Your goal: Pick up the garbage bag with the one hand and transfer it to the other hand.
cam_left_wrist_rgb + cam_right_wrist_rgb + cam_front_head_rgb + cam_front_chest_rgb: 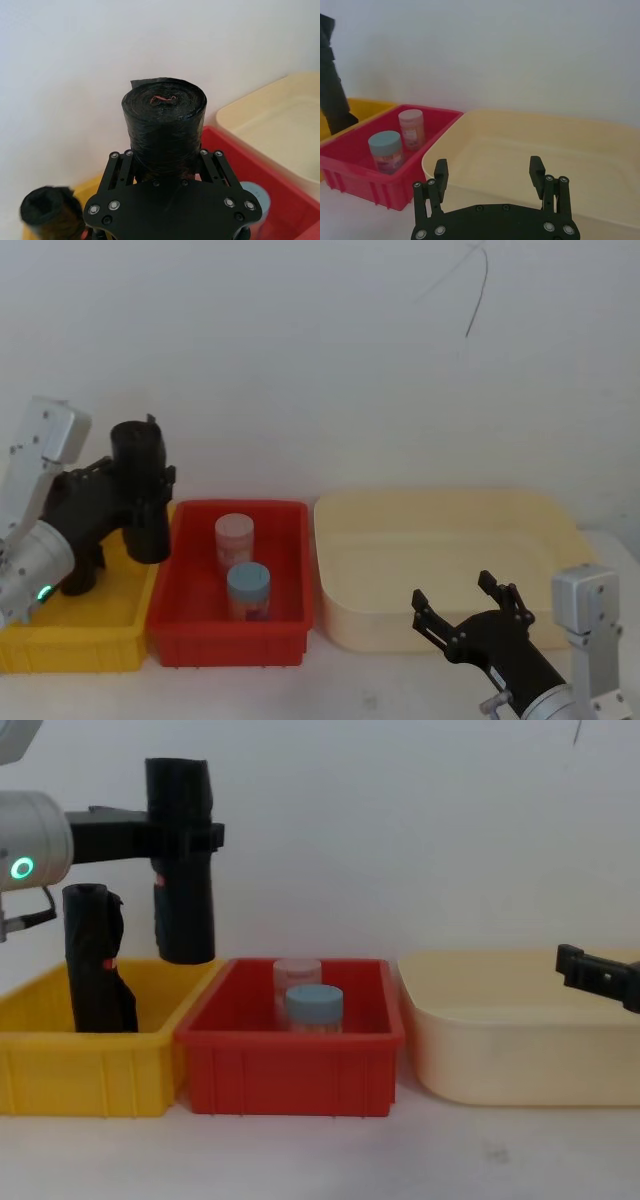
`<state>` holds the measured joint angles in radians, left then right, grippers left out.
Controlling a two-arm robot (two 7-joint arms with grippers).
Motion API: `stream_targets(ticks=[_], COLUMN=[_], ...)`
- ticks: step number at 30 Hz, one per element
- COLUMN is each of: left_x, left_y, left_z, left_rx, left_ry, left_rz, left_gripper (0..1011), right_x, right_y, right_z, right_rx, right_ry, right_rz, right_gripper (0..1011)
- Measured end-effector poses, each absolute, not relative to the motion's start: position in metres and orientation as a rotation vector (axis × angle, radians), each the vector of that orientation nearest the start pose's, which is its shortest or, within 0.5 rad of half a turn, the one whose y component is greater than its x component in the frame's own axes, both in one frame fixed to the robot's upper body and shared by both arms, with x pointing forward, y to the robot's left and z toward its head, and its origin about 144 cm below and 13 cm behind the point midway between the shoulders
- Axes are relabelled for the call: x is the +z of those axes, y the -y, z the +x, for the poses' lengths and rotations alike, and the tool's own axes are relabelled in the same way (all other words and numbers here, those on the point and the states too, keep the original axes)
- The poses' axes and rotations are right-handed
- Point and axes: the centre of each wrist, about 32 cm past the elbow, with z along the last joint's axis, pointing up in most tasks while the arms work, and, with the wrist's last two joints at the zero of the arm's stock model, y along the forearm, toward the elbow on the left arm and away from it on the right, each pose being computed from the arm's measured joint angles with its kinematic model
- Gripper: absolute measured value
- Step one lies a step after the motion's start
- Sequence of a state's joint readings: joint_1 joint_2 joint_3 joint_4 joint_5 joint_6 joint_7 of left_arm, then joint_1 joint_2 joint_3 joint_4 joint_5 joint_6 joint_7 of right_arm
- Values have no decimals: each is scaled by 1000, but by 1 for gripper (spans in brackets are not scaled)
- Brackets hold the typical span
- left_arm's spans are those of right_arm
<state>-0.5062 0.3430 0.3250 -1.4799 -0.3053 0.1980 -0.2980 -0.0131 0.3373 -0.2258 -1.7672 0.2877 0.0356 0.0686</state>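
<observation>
The garbage bag (181, 860), a tight black roll, hangs upright in the air over the seam between the yellow bin (60, 1060) and the red bin (290, 1065). My left gripper (186, 835) is shut on its upper half, and the left wrist view shows its fingers (120, 167) clamped on both sides of the roll (164, 120). In the head view the bag (140, 490) stands above the yellow bin's right edge. My right gripper (455, 592) is open and holds nothing, low at the front right, near the front of the cream tub (440, 540).
A second, rumpled black roll (95, 960) with a small red mark stands in the yellow bin. In the red bin stand a pink-lidded jar (235, 538) and a blue-lidded jar (248, 588). The white wall is close behind the bins.
</observation>
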Motion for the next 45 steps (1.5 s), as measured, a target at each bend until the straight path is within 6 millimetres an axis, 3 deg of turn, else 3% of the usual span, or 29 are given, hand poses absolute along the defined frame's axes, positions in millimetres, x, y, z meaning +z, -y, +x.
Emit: stream_targets(ticks=[13,28,45], left_x=[1301,1313,1319], left_y=[-216,-183,-162], left_z=[581,599,608], left_rx=[924,787,658], left_ry=[165,134,119], left_rz=[40,45,44], left_gripper=[508,508,508], right_x=[1210,1256,1269], right_y=[238,230,214], right_z=[452,479,503], right_rx=[-1127,-924,-796], right_ry=[58,16,-3], right_rz=[37,45,-6], right_gripper=[1000,1000,999])
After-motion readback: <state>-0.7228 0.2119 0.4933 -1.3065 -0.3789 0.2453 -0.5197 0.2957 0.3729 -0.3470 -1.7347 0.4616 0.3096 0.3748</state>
